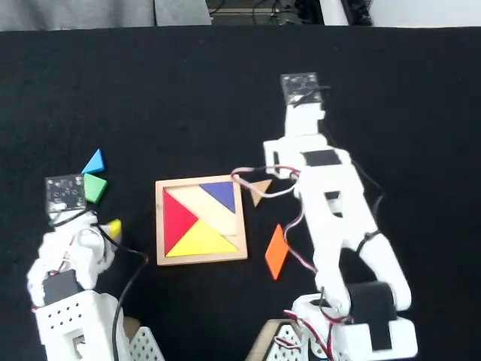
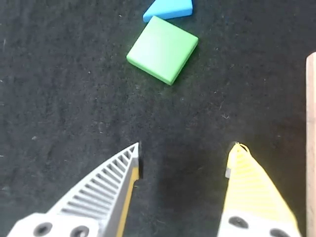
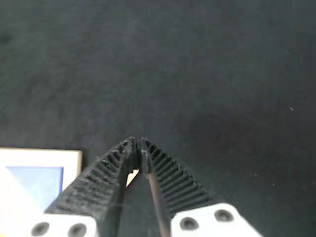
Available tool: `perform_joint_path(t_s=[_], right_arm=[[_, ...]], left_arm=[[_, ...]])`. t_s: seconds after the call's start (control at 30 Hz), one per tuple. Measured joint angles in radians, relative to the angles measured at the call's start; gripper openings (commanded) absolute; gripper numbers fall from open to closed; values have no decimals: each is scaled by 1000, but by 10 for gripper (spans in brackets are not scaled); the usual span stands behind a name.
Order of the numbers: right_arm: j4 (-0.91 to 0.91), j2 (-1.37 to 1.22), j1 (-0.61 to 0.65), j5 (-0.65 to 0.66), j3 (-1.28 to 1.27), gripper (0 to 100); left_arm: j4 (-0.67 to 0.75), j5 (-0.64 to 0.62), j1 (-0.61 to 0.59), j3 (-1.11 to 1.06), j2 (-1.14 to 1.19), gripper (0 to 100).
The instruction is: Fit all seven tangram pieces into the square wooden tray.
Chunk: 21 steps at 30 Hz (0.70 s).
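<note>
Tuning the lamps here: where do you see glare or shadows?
High view: even light, no glare on the tray; left wrist view: shadow darkens the cloth under the left hand; right wrist view: the tray corner looks washed out.

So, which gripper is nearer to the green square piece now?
Left. The left gripper is close to the green square, on the same side of the wooden tray; the right gripper is across the tray from it.
</note>
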<state>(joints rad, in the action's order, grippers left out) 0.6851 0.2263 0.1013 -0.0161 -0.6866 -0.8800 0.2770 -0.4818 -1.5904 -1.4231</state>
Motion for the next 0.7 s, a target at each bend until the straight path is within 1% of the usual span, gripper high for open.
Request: perform_joint_path(t_s=[0.1, 0.2, 0.3, 0.37, 0.53, 0.7], right_arm=[[0, -64, -38, 0, 49, 11], [0, -160, -52, 0, 106, 11], [0, -256, -49, 2, 164, 11], [0, -315, -57, 0, 203, 11], [0, -350, -52, 0, 238, 11], [0, -350, -57, 0, 239, 11]], left_arm=[[-25, 18, -48, 132, 0, 281], [-137, 26, -58, 336, 31, 281], [-247, 28, -58, 560, 129, 281], [-301, 20, -43, 694, 232, 281], [-387, -68, -37, 956, 566, 281], [-456, -81, -37, 1122, 853, 281]])
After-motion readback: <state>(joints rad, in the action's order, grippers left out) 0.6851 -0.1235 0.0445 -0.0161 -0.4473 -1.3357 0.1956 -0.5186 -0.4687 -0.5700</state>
